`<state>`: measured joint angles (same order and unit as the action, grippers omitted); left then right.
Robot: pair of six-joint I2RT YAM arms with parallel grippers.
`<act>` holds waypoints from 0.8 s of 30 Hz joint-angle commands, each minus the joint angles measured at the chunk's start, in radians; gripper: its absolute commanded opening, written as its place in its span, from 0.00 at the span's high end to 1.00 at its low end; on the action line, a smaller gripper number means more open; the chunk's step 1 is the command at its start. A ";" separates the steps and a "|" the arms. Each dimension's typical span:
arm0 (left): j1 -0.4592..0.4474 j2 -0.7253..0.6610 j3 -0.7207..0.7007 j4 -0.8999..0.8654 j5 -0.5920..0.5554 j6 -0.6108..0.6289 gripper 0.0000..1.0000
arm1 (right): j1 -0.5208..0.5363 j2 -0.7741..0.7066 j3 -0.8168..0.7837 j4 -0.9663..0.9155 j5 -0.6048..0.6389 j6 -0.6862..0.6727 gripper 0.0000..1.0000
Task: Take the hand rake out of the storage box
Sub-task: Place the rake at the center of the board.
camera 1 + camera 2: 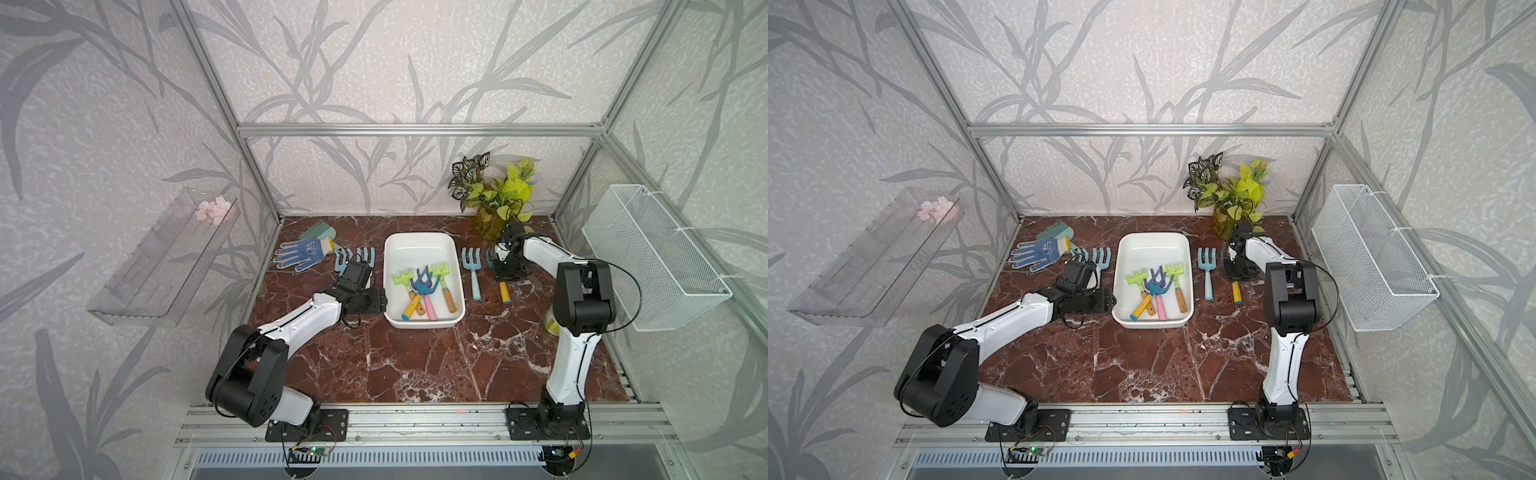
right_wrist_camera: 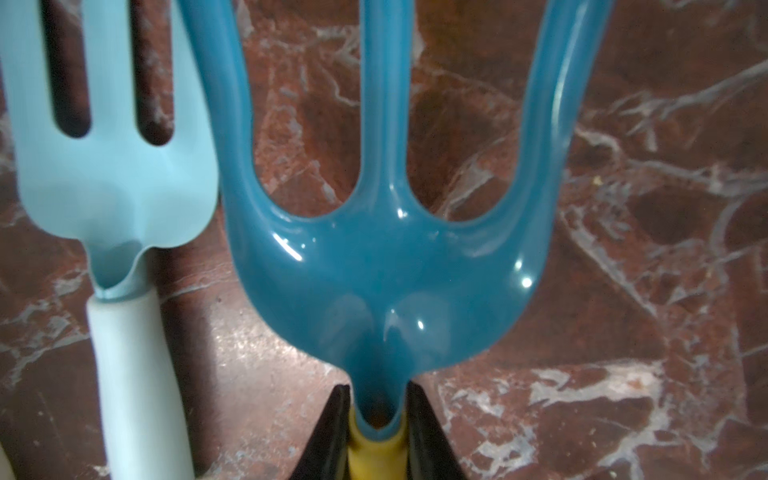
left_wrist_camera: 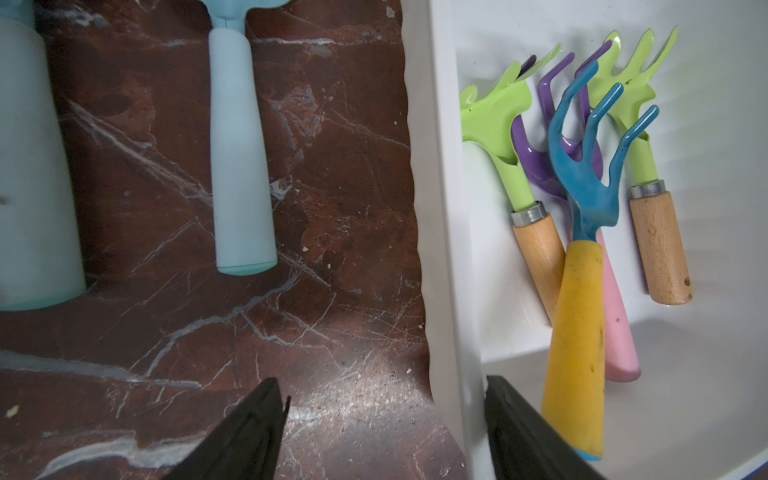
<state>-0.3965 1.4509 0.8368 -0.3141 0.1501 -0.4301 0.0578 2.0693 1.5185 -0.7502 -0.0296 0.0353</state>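
The left arm's black elbow (image 1: pixel 249 374) is closest in both top views. Further in, the left end effector (image 1: pixel 376 300) sits right at the left wall of the white storage box (image 1: pixel 419 253). Four hand rakes lie piled at the near end of the box. There are two green rakes (image 1: pixel 405 277) with wooden handles, a purple rake (image 1: pixel 430 311) with a pink handle, and a blue rake (image 1: pixel 411 309) with a yellow handle on top. To the right of the box, out on the red marble surface (image 1: pixel 415 365), the right end effector (image 1: pixel 503 274) is clamped on a second blue rake (image 1: pixel 505 294). A light blue rake (image 1: pixel 472 266) lies just beside it.

In the left wrist view, the black fingers (image 3: pixel 257 415) are spread wide and hold nothing. One hangs over the surface and one over the inside of the box, with the box wall (image 3: pixel 449 208) between them. If they go straight down, a finger may hit the rim and push or tip the box. The blue rake's yellow handle (image 3: pixel 577 332) crosses the pink handle (image 3: pixel 619 332). Its prongs sit over the purple ones, so lifting it may hook the purple rake and drag it along.

In the right wrist view, the fingers (image 2: pixel 332 432) pinch the second blue rake (image 2: pixel 382 270) at its neck. I cannot tell if it touches the surface. If it is let go too high, it may bounce into the light blue rake (image 2: pixel 112 174).
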 commanded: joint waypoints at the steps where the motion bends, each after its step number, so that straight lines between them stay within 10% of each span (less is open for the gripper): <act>1: 0.008 0.009 0.018 -0.028 -0.019 0.022 0.23 | -0.004 0.030 0.037 -0.003 -0.019 -0.002 0.80; 24: 0.003 -0.001 0.045 -0.009 0.022 0.033 0.23 | -0.004 -0.023 0.009 0.014 -0.027 0.011 0.58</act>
<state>-0.3962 1.4803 0.8505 -0.3115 0.1772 -0.4171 0.0570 2.1021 1.5406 -0.7403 -0.0471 0.0360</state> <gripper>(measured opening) 0.768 0.416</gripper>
